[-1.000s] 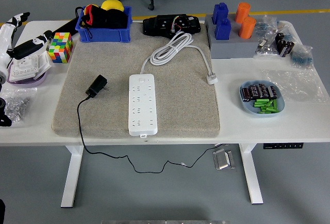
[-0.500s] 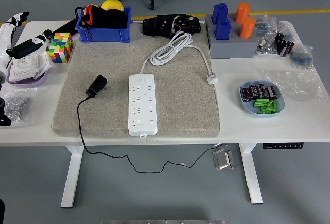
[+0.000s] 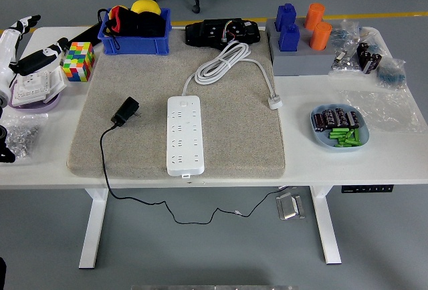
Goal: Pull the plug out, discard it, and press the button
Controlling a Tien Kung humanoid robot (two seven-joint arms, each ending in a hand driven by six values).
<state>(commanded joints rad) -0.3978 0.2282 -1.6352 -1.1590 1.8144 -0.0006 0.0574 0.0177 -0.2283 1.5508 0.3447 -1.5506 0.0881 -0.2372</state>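
**The plug is out, so the button comes next**

Look at the black plug (image 3: 125,111). It lies on its side on the grey mat (image 3: 254,136), just left of the white power strip (image 3: 184,134) and not touching it. Its thin black cord (image 3: 105,170) runs off the front edge of the table and hangs down.

The plug looks small, light and hard. If you must move it, pinch it by its fat body, not the floppy cord and not the metal pins. The cord will drag behind it.

The power strip looks stiff and flat, so it should stay put when you push on it. The button seems to be at one end, but it is too small to tell which.

The left hand (image 3: 20,26) is far off at the left edge of the table. It holds nothing, and one finger points out. You cannot see the right hand at all.
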